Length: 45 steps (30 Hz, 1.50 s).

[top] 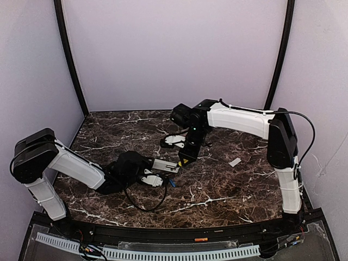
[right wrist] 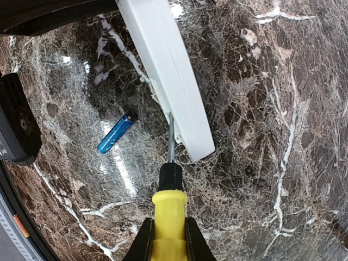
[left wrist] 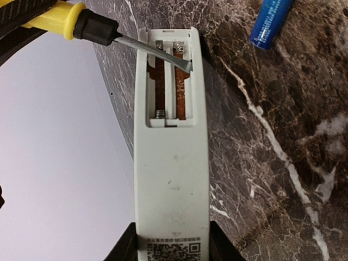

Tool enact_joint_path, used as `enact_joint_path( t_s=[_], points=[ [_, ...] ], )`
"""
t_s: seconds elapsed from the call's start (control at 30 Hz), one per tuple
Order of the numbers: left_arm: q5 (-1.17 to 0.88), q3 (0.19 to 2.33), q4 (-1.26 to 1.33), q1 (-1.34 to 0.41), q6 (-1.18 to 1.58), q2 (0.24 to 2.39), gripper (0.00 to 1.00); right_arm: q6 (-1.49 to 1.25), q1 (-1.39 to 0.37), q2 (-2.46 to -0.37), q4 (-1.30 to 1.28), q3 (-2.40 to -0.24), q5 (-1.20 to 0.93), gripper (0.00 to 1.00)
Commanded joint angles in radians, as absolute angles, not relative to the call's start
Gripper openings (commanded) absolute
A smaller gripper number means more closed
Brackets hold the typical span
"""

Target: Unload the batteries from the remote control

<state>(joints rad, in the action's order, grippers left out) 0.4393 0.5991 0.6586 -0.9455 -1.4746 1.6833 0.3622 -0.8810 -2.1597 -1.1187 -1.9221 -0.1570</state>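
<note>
You clamp the remote (left wrist: 171, 174) in the left gripper (left wrist: 173, 247), a battery (left wrist: 270, 23) loose at its 1 o'clock; the right gripper (right wrist: 167, 242) grips the screwdriver (right wrist: 168, 209) in the bay (left wrist: 168, 81), so hard prying may skid the tip (left wrist: 185, 64)

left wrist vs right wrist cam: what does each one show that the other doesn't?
Left wrist only: the remote control's open battery bay with a spring, the yellow screwdriver's blade tip inside that bay, the code mark, and the left gripper clamped on the remote's sides.
Right wrist only: the remote's closed outer side; the bay is hidden.
Both: the remote, the screwdriver shaft, the right gripper shut on the screwdriver's handle, and one blue battery lying loose on the marble table.
</note>
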Motion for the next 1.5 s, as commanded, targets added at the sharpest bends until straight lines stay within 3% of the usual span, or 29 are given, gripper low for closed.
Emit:
enact_joint_path(
  t_s=[0.0, 0.6, 1.47],
  points=[
    [0.439, 0.611, 0.736, -0.954, -1.45, 1.678, 0.0, 0.365, -0.888, -2.187, -1.104, -1.878, -0.182, 0.0],
    [0.47, 0.668, 0.401, -0.954, -1.236, 1.603, 0.0, 0.322, -0.888, -2.053, -1.044, -1.811, -0.102, 0.0],
    [0.498, 0.699, 0.191, -0.954, -0.894, 1.483, 0.0, 0.263, -0.88, -1.829, -0.895, -1.67, -0.092, 0.0]
  ],
)
